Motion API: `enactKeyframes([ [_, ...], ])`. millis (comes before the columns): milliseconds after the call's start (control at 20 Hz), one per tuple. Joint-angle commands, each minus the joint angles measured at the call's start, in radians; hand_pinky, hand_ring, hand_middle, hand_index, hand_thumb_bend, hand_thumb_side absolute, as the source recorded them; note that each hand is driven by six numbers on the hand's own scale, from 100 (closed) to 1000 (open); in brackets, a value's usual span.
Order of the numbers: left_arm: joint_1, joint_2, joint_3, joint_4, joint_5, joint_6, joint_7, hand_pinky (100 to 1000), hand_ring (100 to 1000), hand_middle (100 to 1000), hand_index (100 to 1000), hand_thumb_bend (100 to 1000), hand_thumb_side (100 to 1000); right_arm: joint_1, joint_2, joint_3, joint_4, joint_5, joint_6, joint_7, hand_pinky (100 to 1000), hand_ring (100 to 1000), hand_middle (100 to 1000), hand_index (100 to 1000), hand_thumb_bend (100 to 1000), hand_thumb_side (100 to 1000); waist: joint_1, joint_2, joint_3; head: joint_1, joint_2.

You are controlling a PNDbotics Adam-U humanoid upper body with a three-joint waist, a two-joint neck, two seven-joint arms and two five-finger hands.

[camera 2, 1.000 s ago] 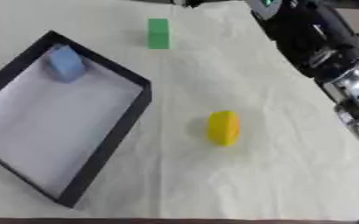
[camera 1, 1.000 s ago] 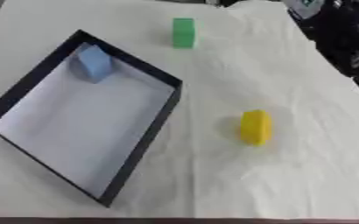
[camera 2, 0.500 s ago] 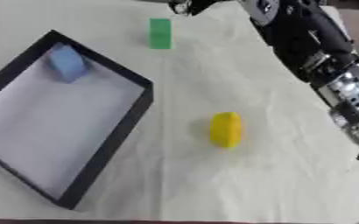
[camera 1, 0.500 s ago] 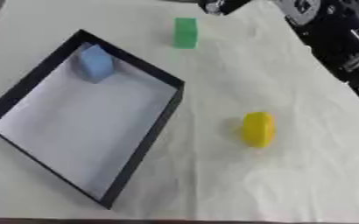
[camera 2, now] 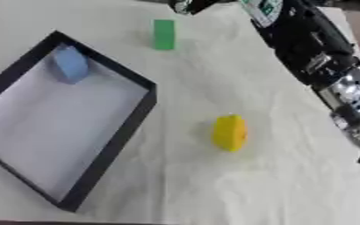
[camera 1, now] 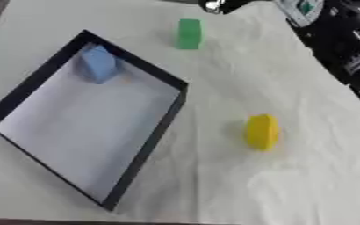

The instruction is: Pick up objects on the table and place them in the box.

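While beside box [camera 1: 149,145], yellow block [camera 1: 261,131]

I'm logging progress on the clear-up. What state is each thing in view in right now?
box: open-topped, on the table, holding one thing.
blue block: inside the box, in its far corner.
green block: upright on the table, outside the box, not held.
yellow object: on the table right of the box, not held.
right hand: at the top edge beyond the green block; fingers unclear.
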Motion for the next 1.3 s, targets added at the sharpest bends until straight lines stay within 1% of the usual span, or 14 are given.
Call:
enactKeyframes([
  [50, -0.012, 0.04, 0.012, -0.003, 0.007, 0.0, -0.002, 843, 731, 810, 827, 217, 506, -0.019, -0.021, -0.002, 0.001, 0.034, 0.009, -0.02, 1000, 877, 854, 963, 236, 522, -0.007, -0.002, 0.002, -0.007, -0.015],
  [200, -0.012, 0.041, 0.011, -0.002, 0.004, 0.0, -0.005, 843, 730, 809, 828, 226, 494, -0.018, -0.019, 0.0, 0.005, 0.05, 0.009, -0.018, 1000, 882, 858, 965, 256, 542, -0.007, 0.0, 0.002, -0.007, -0.017],
  [350, -0.01, 0.041, 0.011, -0.001, 0.002, 0.0, -0.006, 844, 729, 809, 828, 223, 496, -0.015, -0.014, 0.001, 0.015, 0.065, 0.003, -0.006, 1000, 885, 862, 967, 298, 576, -0.007, 0.002, 0.002, -0.009, -0.015],
  [450, -0.009, 0.042, 0.011, 0.0, 0.002, 0.0, -0.006, 844, 729, 808, 829, 220, 498, -0.015, -0.011, 0.002, 0.017, 0.079, -0.003, -0.002, 1000, 881, 860, 965, 310, 596, -0.007, 0.002, 0.002, -0.013, -0.015],
  [600, -0.008, 0.042, 0.011, 0.001, 0.003, 0.0, -0.007, 844, 728, 807, 829, 217, 500, -0.014, -0.004, 0.004, 0.022, 0.094, -0.009, 0.0, 1000, 879, 860, 965, 326, 606, -0.007, 0.003, 0.001, -0.015, -0.015],
  [700, -0.008, 0.043, 0.01, 0.002, 0.003, 0.0, -0.007, 844, 728, 807, 828, 215, 503, -0.013, -0.001, 0.008, 0.022, 0.101, -0.017, 0.005, 1000, 884, 865, 968, 369, 606, -0.007, 0.003, 0.0, -0.016, -0.014],
  [750, -0.008, 0.043, 0.01, 0.003, 0.003, 0.0, -0.008, 844, 727, 806, 829, 214, 504, -0.012, 0.0, 0.01, 0.021, 0.105, -0.024, 0.01, 1000, 890, 870, 973, 424, 578, -0.007, 0.003, -0.001, -0.016, -0.014],
  [800, -0.007, 0.044, 0.01, 0.004, 0.003, 0.0, -0.008, 844, 727, 806, 829, 214, 504, -0.01, 0.001, 0.012, 0.019, 0.106, -0.036, 0.018, 1000, 893, 873, 976, 457, 547, -0.007, 0.003, -0.001, -0.016, -0.014],
  [850, -0.007, 0.044, 0.01, 0.004, 0.003, 0.0, -0.008, 844, 727, 805, 829, 213, 504, -0.008, 0.001, 0.012, 0.017, 0.108, -0.049, 0.028, 1000, 900, 879, 984, 456, 469, -0.007, 0.003, -0.001, -0.016, -0.014],
  [950, -0.005, 0.045, 0.01, 0.004, 0.003, -0.001, -0.007, 844, 727, 805, 829, 211, 505, -0.005, 0.001, 0.012, 0.016, 0.111, -0.074, 0.047, 1000, 904, 884, 990, 451, 405, -0.006, 0.003, -0.002, -0.016, -0.012],
  [1050, -0.003, 0.047, 0.011, 0.005, 0.003, -0.001, -0.007, 844, 726, 804, 828, 210, 506, -0.004, 0.002, 0.012, 0.017, 0.115, -0.09, 0.058, 1000, 907, 887, 990, 450, 399, -0.005, 0.003, -0.004, -0.015, -0.01],
  [1150, 0.0, 0.048, 0.01, 0.006, 0.003, -0.001, -0.007, 843, 726, 803, 828, 209, 506, -0.002, 0.004, 0.014, 0.013, 0.124, -0.098, 0.062, 1000, 907, 887, 989, 451, 415, -0.004, 0.001, -0.008, -0.013, -0.008],
  [1300, 0.012, 0.053, 0.011, 0.009, 0.001, -0.001, -0.007, 843, 725, 803, 828, 204, 511, 0.01, 0.007, 0.025, -0.028, 0.118, -0.109, 0.064, 1000, 903, 884, 989, 452, 406, -0.001, -0.005, -0.021, -0.003, 0.003],
])
